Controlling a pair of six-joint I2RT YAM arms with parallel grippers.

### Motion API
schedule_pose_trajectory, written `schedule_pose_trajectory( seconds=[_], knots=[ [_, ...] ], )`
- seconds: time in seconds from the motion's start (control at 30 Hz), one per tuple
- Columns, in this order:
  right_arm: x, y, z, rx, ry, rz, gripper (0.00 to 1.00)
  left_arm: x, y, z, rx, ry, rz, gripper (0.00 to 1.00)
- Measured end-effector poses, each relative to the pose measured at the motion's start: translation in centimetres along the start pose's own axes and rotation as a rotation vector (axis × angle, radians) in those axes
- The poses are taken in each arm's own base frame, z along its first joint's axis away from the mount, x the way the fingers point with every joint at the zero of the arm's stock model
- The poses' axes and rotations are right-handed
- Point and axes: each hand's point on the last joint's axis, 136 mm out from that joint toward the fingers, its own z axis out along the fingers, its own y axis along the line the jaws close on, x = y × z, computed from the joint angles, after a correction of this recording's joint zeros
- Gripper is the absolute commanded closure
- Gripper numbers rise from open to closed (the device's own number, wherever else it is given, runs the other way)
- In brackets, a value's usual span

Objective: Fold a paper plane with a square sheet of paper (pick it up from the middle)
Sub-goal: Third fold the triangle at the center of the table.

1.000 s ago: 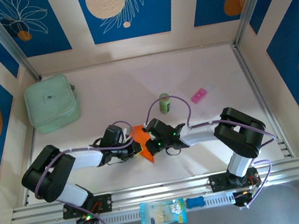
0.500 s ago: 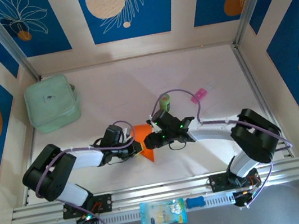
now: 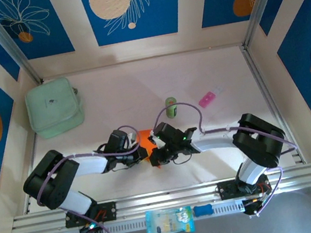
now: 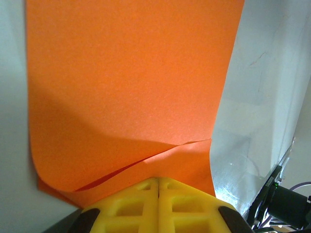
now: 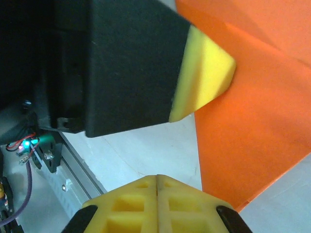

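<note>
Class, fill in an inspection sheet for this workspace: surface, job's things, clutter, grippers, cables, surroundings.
Surface: white table.
Job's things: square sheet of paper, orange, partly folded, lying between the grippers; not yet a plane.
Clutter: mint-green pouch, green can, pink packet, all apart from the paper.
Grippers: left gripper shut, tips at the paper's edge; right gripper shut beside the paper.
Cables: purple cable looping off each arm, one passing by the can.
Surroundings: blue patterned panels; metal rail along the near edge.

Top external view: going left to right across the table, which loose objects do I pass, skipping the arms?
mint-green pouch → orange sheet of paper → small green can → pink packet
</note>
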Motion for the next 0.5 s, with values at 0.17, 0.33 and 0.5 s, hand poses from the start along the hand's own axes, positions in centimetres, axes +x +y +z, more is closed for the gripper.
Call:
schedule_pose_trajectory(
  seconds=[0.17,0.33,0.5],
  knots=[
    [-0.6,0.3,0.9,0.014,0.018,0.007,0.94,0.0,0.0,0.0,0.0,0.0,0.0,1.0],
    [-0.8,0.3,1.7,0.039,0.037,0.008,0.94,0.0,0.0,0.0,0.0,0.0,0.0,1.0],
    [-0.2,-0.5,1.9,0.069,0.056,0.019,0.94,0.0,0.0,0.0,0.0,0.0,0.0,1.0]
  ],
)
